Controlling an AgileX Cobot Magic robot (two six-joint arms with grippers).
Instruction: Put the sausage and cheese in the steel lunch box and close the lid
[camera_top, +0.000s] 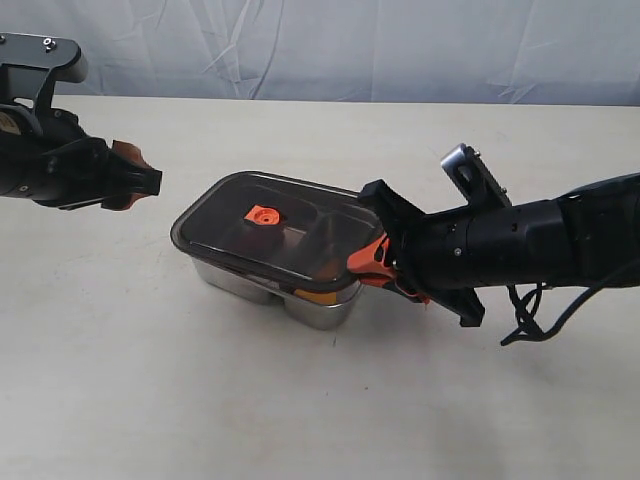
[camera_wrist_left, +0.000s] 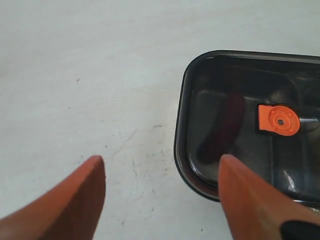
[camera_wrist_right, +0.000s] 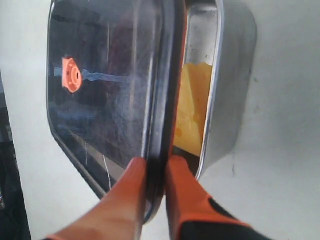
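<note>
While the right fingers (camera_wrist_right: 132, 192) are pinching the right edge of the lid (camera_top: 262, 235), the lid is lying tilted over the steel lunch box (camera_top: 235, 280) on the table (camera_top: 150, 400), its right edge raised off the rim. The cheese (camera_wrist_right: 192, 105) is lying in the right compartment and the sausage (camera_wrist_left: 222, 127) is showing through the lid in the left one. The left fingers (camera_wrist_left: 82, 197) are hovering wide open and empty, left of the steel lunch box and apart from it.

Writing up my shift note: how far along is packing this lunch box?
Done: the cheese and the sausage lie in the lunch box, the sausage showing through the lid. In hand: the right pincer grips the lid's edge, which sits raised off the rim on that side. To do: seat the lid and let go. The left pincer hangs open, apart.
</note>
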